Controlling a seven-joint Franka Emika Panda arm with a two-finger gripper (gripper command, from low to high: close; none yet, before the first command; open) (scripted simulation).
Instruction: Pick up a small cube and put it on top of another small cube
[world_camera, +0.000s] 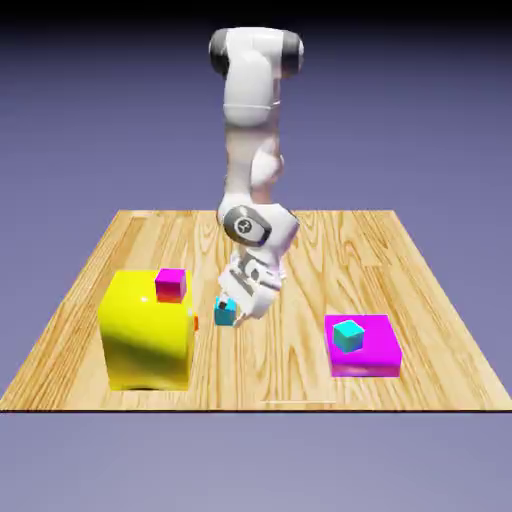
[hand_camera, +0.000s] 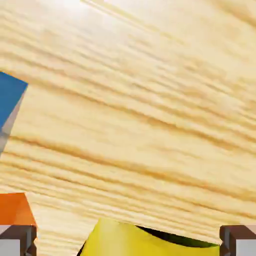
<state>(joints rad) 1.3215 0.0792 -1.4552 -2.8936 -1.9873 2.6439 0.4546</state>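
- My end effector (world_camera: 237, 312) hangs low over the wooden surface (world_camera: 300, 300), jaws spread wide with nothing held between them.
- In the hand view, my two grey fingertips (hand_camera: 17, 241) sit far apart at the bottom corners, with bare wood grain filling most of the frame.
- The small orange cube (hand_camera: 15, 209) lies just above my left fingertip in the hand view; it is outside the gap, not gripped.
- In the exterior view, only a sliver of that orange cube (world_camera: 196, 322) shows, tucked against the big yellow cube (world_camera: 146, 330) on the exterior view's left of my end effector.
- A small teal cube (world_camera: 226, 312) sits right at my end effector in the exterior view; whether it touches a finger, I cannot tell.
- In the hand view this teal cube (hand_camera: 10, 102) appears as a blue block cut by the left edge, well above my fingertips.
- The yellow cube's curved edge (hand_camera: 145, 240) fills the bottom of the hand view between my fingertips.
- A small magenta cube (world_camera: 171, 285) rests on top of the yellow cube.
- Well off to the exterior view's right of my end effector, a second small teal cube (world_camera: 349, 336) sits on a flat magenta block (world_camera: 372, 355).
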